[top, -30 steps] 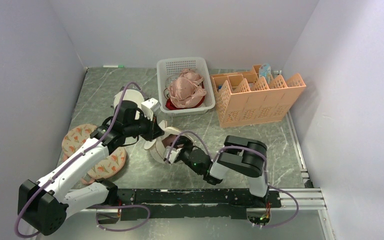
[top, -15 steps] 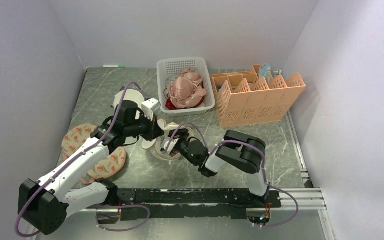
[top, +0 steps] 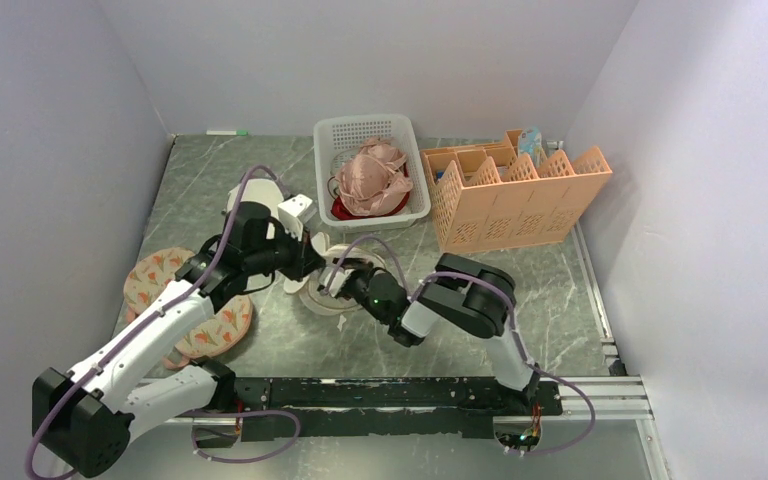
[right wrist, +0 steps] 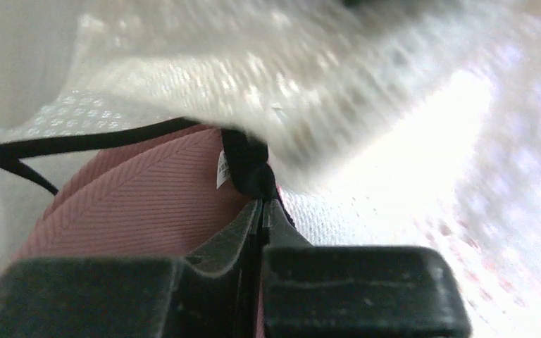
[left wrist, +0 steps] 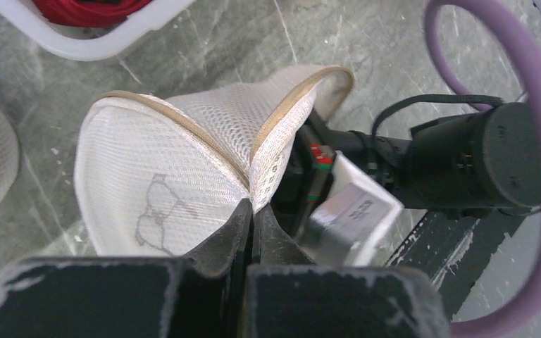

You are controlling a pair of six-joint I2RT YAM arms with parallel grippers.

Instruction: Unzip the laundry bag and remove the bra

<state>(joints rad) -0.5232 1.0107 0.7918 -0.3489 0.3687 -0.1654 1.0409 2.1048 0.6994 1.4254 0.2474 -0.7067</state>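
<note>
1. laundry bag (left wrist: 162, 176): unzipped, flap pinched up by left gripper (left wrist: 251, 208).
2. bra (right wrist: 134, 208): inside bag, clamped by right gripper (right wrist: 262, 205); removal under way, likely next: withdraw.

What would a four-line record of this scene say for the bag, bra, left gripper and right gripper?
bag: unzipped, flap lifted up
bra: pink with black trim, inside the bag
left gripper: shut on the flap's edge
right gripper: reaching into the bag, shut on the bra's black trim
</note>
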